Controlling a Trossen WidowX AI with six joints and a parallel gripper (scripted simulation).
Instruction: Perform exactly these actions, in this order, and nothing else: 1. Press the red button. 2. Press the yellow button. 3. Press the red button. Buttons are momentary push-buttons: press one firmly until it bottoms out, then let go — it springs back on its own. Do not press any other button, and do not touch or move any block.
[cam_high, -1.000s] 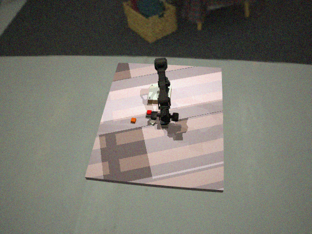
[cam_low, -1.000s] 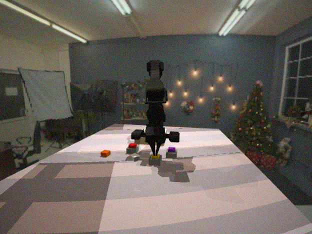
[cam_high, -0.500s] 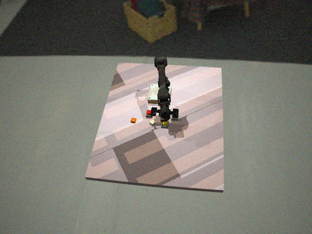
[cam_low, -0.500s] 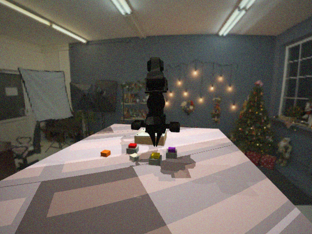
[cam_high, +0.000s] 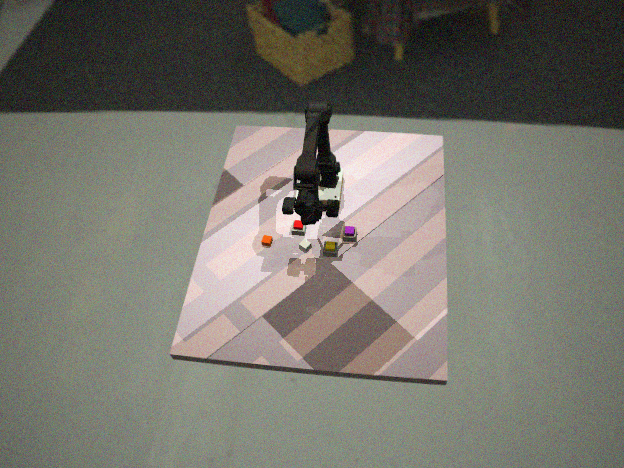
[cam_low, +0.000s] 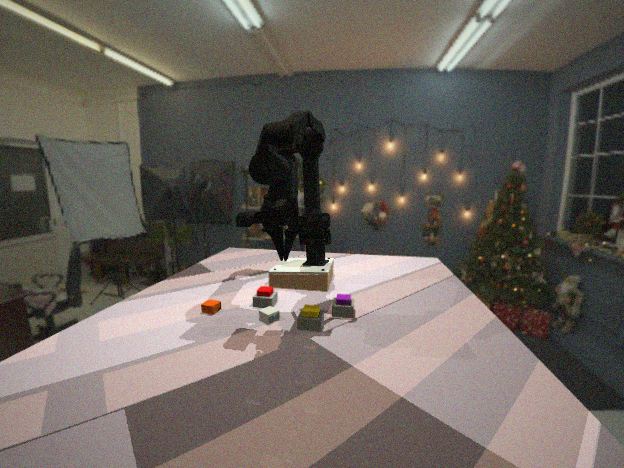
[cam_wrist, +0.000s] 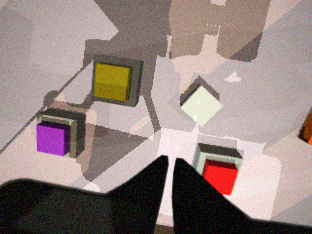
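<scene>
the gripper (cam_wrist: 167, 167) is hanging pinched closed, holding nothing, above the table (cam_high: 352, 322) just beside the red button (cam_wrist: 220, 176); the yellow button (cam_wrist: 112, 81) is sitting nearer the table's middle.

Blue-grey walls (cam_low: 211, 120) closed the room under long fluorescent ceiling tubes (cam_low: 471, 35). Warm string lights (cam_low: 403, 171) hung on the back wall beside a decorated Christmas tree (cam_low: 511, 241). A white-framed dark window (cam_low: 597, 151) stood right; a pale photo backdrop screen (cam_low: 93, 191) leaned left

Festive studio room, Christmas tree (cam_low: 511, 236), string lights (cam_low: 403, 173), photo backdrop (cam_low: 90, 188)
</scene>
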